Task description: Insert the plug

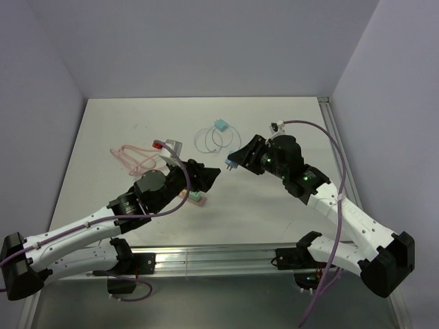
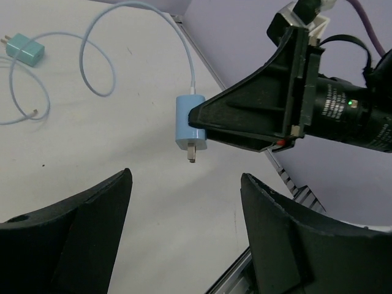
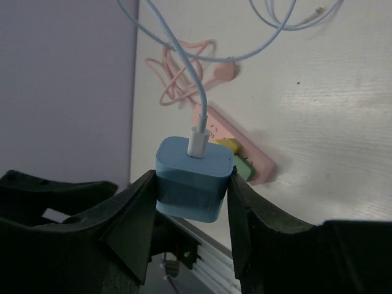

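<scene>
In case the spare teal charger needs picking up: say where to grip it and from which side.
Likely best: take the teal charger across its two long edges, from above. It lies flat on the table, prongs sticking out of one short end.

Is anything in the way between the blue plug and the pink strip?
Maybe the left gripper: from above it hangs over most of the pink strip, jaws open toward the blue plug held by the right gripper. The right wrist view, though, shows the strip uncovered.

The plug (image 3: 190, 184) is smooth plastic (metal prongs (image 2: 192, 154)); the table (image 1: 260, 205) matt.
</scene>
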Tool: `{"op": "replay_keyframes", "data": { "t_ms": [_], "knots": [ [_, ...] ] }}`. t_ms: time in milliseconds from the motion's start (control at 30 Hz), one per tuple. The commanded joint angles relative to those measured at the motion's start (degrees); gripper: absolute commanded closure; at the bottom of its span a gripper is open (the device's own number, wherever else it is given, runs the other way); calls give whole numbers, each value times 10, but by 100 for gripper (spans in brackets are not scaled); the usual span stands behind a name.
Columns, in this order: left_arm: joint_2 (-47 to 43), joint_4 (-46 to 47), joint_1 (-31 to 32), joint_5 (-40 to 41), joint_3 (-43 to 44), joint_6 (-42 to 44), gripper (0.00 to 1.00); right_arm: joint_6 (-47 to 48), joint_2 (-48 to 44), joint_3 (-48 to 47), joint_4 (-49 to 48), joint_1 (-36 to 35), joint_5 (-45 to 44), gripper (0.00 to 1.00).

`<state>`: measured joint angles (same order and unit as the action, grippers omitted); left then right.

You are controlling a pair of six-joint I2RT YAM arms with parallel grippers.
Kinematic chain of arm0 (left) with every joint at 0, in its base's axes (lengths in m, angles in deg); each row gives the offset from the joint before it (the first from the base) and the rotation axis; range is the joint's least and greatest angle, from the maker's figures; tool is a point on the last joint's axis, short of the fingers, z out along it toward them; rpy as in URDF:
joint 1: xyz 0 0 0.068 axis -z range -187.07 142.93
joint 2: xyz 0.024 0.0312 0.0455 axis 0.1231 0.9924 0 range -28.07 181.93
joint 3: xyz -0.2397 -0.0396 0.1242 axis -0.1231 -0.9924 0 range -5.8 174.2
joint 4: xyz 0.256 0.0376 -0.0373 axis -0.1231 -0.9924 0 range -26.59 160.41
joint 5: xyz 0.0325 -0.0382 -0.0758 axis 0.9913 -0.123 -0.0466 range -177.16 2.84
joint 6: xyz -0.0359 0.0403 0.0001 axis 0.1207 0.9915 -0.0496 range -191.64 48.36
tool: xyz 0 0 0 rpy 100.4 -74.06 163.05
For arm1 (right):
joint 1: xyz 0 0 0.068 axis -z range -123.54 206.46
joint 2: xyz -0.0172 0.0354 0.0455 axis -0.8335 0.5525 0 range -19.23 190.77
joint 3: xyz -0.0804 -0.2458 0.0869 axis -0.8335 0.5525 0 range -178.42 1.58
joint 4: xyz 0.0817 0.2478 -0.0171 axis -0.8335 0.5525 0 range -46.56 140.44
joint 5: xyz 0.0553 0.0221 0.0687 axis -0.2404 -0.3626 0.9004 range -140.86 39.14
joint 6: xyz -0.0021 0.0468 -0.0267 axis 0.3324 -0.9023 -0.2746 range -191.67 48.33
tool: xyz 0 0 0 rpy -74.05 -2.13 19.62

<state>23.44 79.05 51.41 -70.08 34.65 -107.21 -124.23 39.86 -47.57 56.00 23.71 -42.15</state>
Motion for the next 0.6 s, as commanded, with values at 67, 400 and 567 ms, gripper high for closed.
{"op": "replay_keyframes", "data": {
  "t_ms": [67,400,567],
  "knots": [
    [29,65,1,-22,-5,-5,22,-69,-23,5,-33,-35,-23,100],
    [25,93,1,-26,-27,-12,26,-110,-20,-1,-21,-86,-82,100],
    [34,90,1,-20,-26,-13,27,-117,-20,-10,-15,-97,-86,100]
  ]
}}
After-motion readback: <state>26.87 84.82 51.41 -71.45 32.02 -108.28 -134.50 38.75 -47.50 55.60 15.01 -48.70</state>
